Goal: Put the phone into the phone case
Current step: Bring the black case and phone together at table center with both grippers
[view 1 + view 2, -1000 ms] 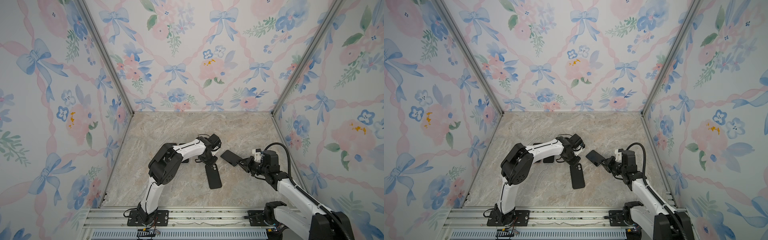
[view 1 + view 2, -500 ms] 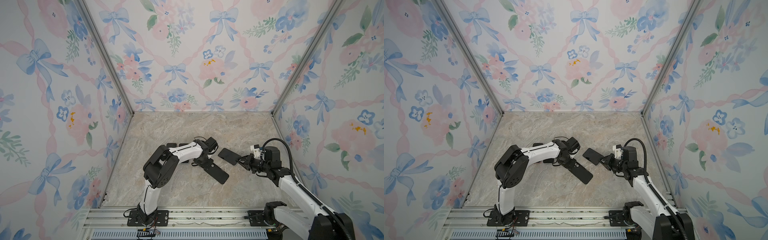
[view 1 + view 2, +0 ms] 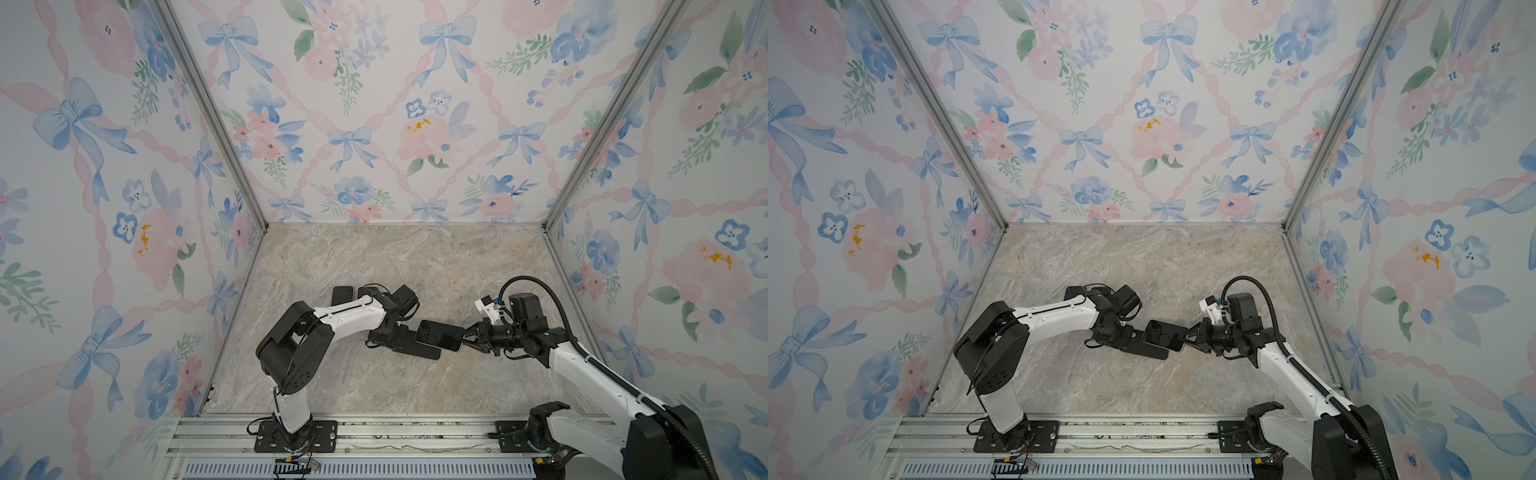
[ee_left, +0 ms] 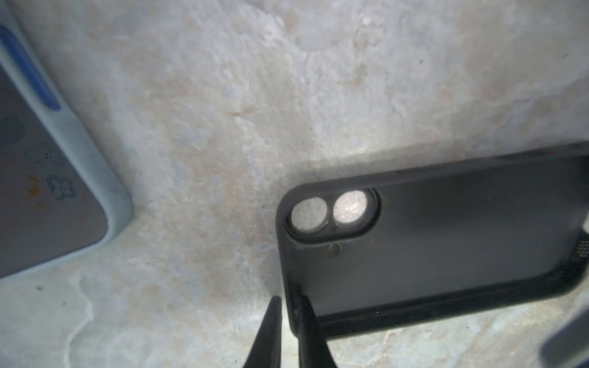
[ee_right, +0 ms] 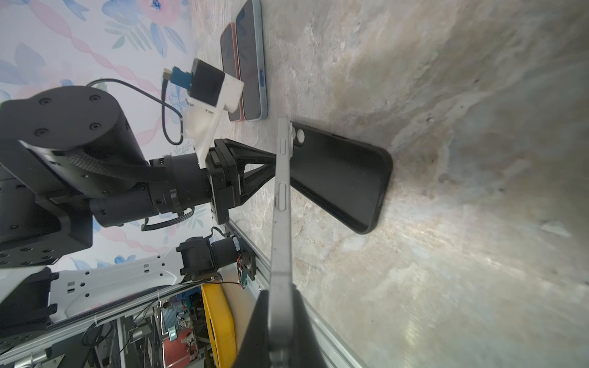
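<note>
Marble tabletop point(image 3: 374, 266) | left gripper point(image 4: 288, 317) pinches phone case point(image 4: 446, 239) rim | right gripper point(image 5: 280, 307) clamps phone point(image 5: 282, 207), case beyond its tips | best seat one corner first.

Pinches black phone case point(image 3: 424, 352) on marble floor point(image 3: 374, 257) with left gripper point(image 3: 405, 337); holds phone point(image 3: 438, 335) over the case's right end with right gripper point(image 3: 464, 332)

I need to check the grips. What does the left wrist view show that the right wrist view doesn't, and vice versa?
Only the left wrist view: the left gripper's tips clamped on the rim of the phone case. Only the right wrist view: the right gripper holding the phone edge-on, and a pink-edged phone. Both: the black case, a blue-edged phone and the marble table.
</note>
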Motion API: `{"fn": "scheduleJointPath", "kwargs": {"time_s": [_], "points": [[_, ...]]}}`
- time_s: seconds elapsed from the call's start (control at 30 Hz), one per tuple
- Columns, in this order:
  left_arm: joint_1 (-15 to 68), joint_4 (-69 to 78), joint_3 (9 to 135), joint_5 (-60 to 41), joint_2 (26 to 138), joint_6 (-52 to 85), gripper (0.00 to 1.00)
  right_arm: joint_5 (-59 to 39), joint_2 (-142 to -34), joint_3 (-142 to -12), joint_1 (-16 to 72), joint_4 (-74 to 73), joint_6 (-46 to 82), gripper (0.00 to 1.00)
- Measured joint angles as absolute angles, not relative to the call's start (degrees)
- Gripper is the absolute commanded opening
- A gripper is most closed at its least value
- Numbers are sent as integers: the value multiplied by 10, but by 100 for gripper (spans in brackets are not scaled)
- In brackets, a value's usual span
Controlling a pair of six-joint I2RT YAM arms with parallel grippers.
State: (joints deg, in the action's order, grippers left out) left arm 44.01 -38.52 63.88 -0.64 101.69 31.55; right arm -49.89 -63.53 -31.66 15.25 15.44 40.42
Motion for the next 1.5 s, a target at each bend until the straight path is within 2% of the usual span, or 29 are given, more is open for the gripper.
{"fn": "scheduleJointPath", "kwargs": {"time_s": [0.17,0.53,0.7,0.97,1.5], "points": [[411,-353,613,-29,989,332,20,-509,-707,-356,177,155,387,0],[328,-250,547,-150,954,351,22,-542,-828,-426,189,163,325,0],[320,-221,533,-185,954,360,24,-545,-848,-426,207,158,326,0],[311,-162,494,-231,954,380,32,-549,-879,-426,213,149,325,0],[300,-97,458,-281,952,402,35,-565,-923,-441,219,138,323,0]]}}
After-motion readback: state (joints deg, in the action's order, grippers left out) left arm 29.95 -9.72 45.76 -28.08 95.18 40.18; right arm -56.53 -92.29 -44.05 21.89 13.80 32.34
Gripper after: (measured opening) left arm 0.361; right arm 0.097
